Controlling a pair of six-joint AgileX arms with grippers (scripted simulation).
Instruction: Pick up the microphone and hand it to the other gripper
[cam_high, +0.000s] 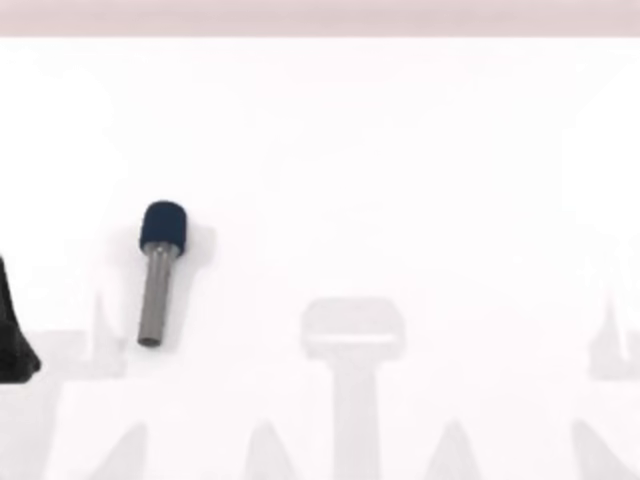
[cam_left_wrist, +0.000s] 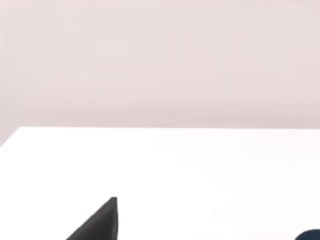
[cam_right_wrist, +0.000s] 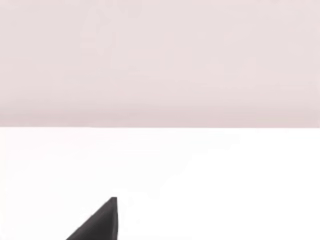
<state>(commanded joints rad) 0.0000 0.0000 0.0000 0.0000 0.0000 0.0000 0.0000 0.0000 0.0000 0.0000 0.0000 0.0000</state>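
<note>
Nearest, the left gripper (cam_high: 14, 335) is showing only as a black sliver at the table's (cam_high: 400, 180) left edge; I cannot tell its finger state. Just right, the microphone (cam_high: 158, 275) is lying flat, head pointing far. Beyond, a pale pink wall (cam_high: 320, 15) is running across.

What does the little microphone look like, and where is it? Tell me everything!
The microphone is a small stick lying flat on the white table, toward its left side. It has a plain grey, metal-looking handle and a wider, rounded navy-blue head. The head points to the table's far edge. Nothing touches it but the table. The left wrist view catches only a dark sliver of it.
</note>
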